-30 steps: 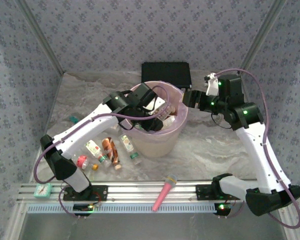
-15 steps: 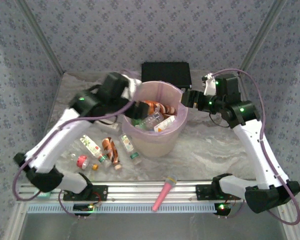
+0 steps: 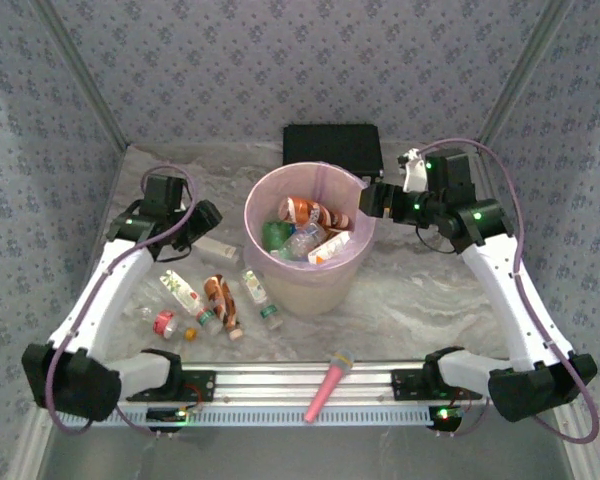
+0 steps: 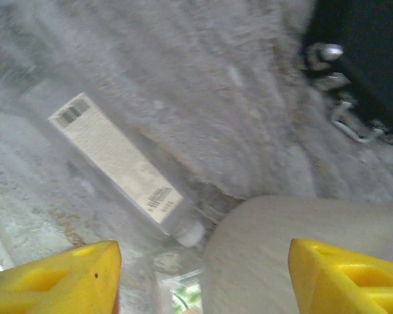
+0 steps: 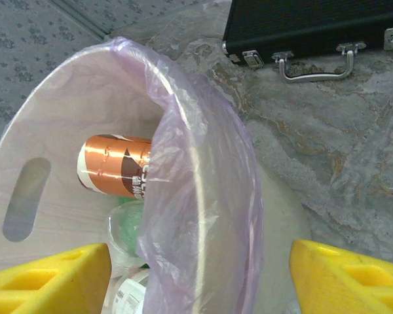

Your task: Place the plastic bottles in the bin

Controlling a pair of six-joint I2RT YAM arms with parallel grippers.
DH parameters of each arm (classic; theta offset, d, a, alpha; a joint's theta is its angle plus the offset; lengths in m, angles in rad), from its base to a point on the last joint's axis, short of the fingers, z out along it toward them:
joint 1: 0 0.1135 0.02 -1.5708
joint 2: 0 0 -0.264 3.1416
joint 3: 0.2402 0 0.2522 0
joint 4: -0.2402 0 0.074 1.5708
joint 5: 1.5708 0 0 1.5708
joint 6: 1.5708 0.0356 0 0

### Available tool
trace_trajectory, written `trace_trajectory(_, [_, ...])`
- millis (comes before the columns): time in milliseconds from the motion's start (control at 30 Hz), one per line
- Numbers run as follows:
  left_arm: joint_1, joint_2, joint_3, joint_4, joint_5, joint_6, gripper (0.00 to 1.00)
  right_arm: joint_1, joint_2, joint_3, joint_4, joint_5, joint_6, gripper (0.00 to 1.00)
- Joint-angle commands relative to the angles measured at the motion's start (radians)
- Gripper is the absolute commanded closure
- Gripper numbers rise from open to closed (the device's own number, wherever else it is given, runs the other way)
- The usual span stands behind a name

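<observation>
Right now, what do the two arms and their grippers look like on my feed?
Both match: the left arm and right arm have white link shells, black joint housings with small green lights, and a lilac cable looping alongside each. Their black bases sit on a silver rail. The left gripper and right gripper carry bright yellow fingers with recessed pockets.

Nothing legible from here

The clear bottle (image 4: 121,160) lying on the surface (image 4: 216,78) has a white label with a barcode and a block of small print, too blurred to read; the copper-labelled bottle (image 5: 114,167) in the bin (image 5: 59,104) shows illegible marks.
</observation>
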Motion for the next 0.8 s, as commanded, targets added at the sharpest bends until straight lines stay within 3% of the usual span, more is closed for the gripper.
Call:
trace_trajectory(0, [0.022, 0.039, -0.041, 0.114, -0.035, -0.121, 0.28, -0.004, -0.027, -0.012, -0.003, 0.005, -0.029, 0.26])
trace_trajectory(67, [0.022, 0.070, -0.065, 0.131, -0.065, -0.179, 0.25, -0.007, -0.029, -0.008, -0.019, 0.019, -0.038, 0.26])
trace_trajectory(167, [0.030, 0.136, -0.072, 0.109, -0.106, -0.267, 0.30, -0.009, -0.033, -0.008, -0.023, 0.006, -0.040, 0.26])
trace_trajectory(533, [0.034, 0.382, -0.031, 0.063, -0.137, -0.478, 0.36, -0.018, -0.032, -0.025, -0.010, -0.024, -0.038, 0.26])
trace_trajectory(767, [0.035, 0.487, -0.017, 0.134, -0.138, -0.479, 0.25, -0.027, -0.024, -0.033, -0.020, -0.033, -0.049, 0.28])
